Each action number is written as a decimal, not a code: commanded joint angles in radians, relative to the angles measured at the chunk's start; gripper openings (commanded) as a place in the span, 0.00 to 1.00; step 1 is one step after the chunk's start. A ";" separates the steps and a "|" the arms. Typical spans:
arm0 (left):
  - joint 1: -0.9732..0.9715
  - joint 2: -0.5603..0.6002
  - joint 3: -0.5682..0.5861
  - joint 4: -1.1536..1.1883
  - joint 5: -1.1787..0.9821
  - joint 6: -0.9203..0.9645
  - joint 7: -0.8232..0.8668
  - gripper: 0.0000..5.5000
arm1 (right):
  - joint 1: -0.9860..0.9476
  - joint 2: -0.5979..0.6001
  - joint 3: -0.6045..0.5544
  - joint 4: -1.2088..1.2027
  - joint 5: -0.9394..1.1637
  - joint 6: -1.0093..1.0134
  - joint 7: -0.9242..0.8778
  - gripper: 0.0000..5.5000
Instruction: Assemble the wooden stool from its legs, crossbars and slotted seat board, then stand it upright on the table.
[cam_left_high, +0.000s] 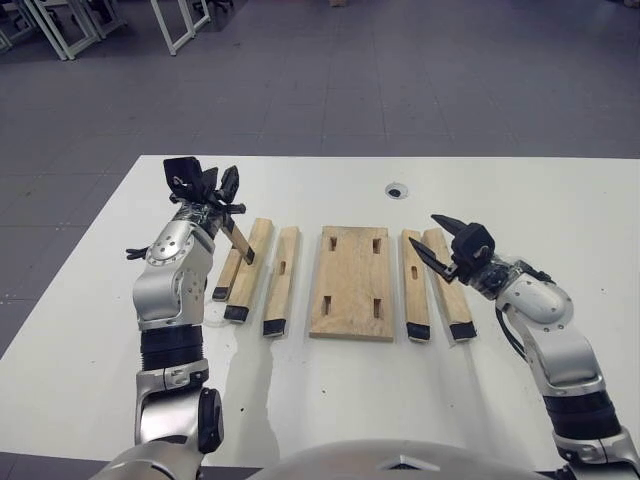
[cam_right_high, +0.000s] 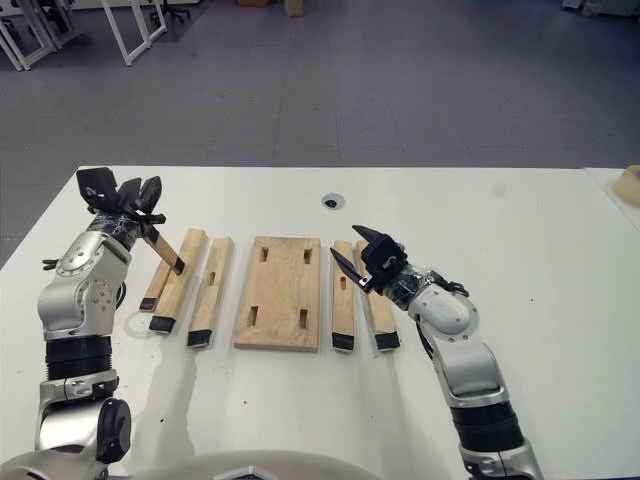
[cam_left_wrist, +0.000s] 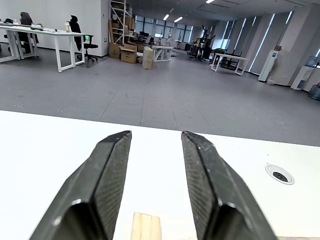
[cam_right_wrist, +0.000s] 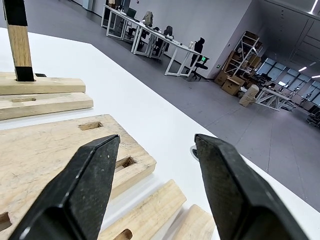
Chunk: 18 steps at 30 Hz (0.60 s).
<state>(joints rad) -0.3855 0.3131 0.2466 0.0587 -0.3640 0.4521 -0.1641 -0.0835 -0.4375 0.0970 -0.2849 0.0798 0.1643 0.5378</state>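
The left pincer (cam_left_high: 215, 188) is part open and empty, near a thin crossbar (cam_left_high: 240, 242), which slants down with its dark tip lowest, over the left legs (cam_left_high: 250, 270) lying flat on the white surface (cam_left_high: 560, 200). Between the pincers lies the slotted seat board (cam_left_high: 352, 283), long axis pointing away from the robot. The right pincer (cam_left_high: 425, 232) is spread and empty, just above the right legs (cam_left_high: 415, 285) — these lie parallel to the board, dark-capped ends nearest the robot.

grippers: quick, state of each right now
left gripper: part open, holding nothing
right gripper: jaws open, holding nothing
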 joint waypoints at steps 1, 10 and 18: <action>0.009 -0.005 -0.007 0.041 0.023 0.013 0.004 0.34 | 0.008 0.002 0.002 -0.015 -0.008 0.008 -0.009 0.50; 0.134 -0.021 0.018 -0.463 0.003 -0.018 0.047 0.34 | 0.031 0.000 0.005 -0.027 -0.008 0.011 -0.014 0.50; 0.652 -0.095 -0.045 -0.516 0.072 -0.235 -0.051 0.56 | 0.054 0.003 0.002 -0.047 -0.005 0.026 -0.025 0.50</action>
<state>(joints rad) 0.1926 0.2306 0.2063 -0.4783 -0.3049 0.2608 -0.1897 -0.0392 -0.4317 0.1019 -0.3132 0.0798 0.1740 0.5168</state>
